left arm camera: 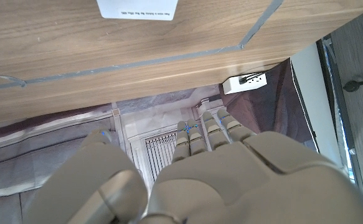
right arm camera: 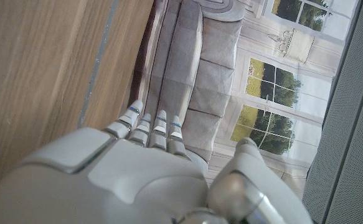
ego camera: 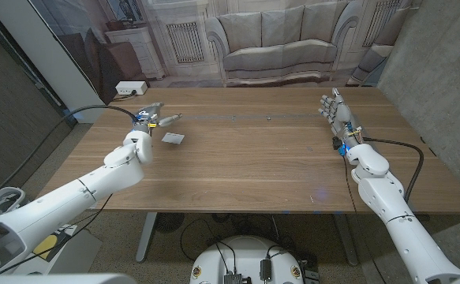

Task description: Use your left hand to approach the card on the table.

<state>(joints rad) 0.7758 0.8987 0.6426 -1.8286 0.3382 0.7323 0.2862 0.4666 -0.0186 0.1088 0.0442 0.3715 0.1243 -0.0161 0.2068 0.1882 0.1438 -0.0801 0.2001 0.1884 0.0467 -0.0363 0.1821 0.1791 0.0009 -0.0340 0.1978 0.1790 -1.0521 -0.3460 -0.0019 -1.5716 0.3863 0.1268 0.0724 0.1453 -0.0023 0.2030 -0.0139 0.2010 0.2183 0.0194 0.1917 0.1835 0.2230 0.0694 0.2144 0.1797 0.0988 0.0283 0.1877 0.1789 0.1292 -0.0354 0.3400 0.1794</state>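
- Wooden tabletop (ego camera: 245, 166), broad, brown grain, a thin pale line running across the far part; same line crossing the planks in the left wrist view.
- Backdrop behind the far edge printed with a pale sofa (ego camera: 275, 46), a radiator and arched panelling; sofa and window panes repeated in the right wrist view.
- Left arm in from the near-left corner, white shell, black cable trailing off toward the tabletop's left edge.
- Right arm in from the near-right corner, white shell, black cable looping along the right edge.
- Left robot hand (ego camera: 149, 118) over the far-left part of the tabletop, fingers reaching toward the far side, held loosely apart, nothing between them. In the left wrist view, back of the left robot hand (left arm camera: 231, 180) in the foreground, fingers (left arm camera: 213, 127) straight and side by side, thumb set off to one side, nothing gripped.
- Right robot hand (ego camera: 338, 117) at the far-right part of the tabletop, well apart from the left, fingers extended and slightly spread, holding nothing. Held above the wood, not touching it. In the right wrist view, right robot hand (right arm camera: 144, 168) seen from the back, fingers (right arm camera: 150, 127) straight and close together, thumb apart.
- White power strip (ego camera: 130, 88) on the tabletop at its far-left corner; also visible in the left wrist view (left arm camera: 245, 82).
- Card (ego camera: 173, 138), small and white, lying flat on the tabletop just beside the left robot hand, on its right and slightly nearer the robot; not touched. In the left wrist view, card (left arm camera: 137, 9) cut by the frame edge, a line of small print on it, too small to read.
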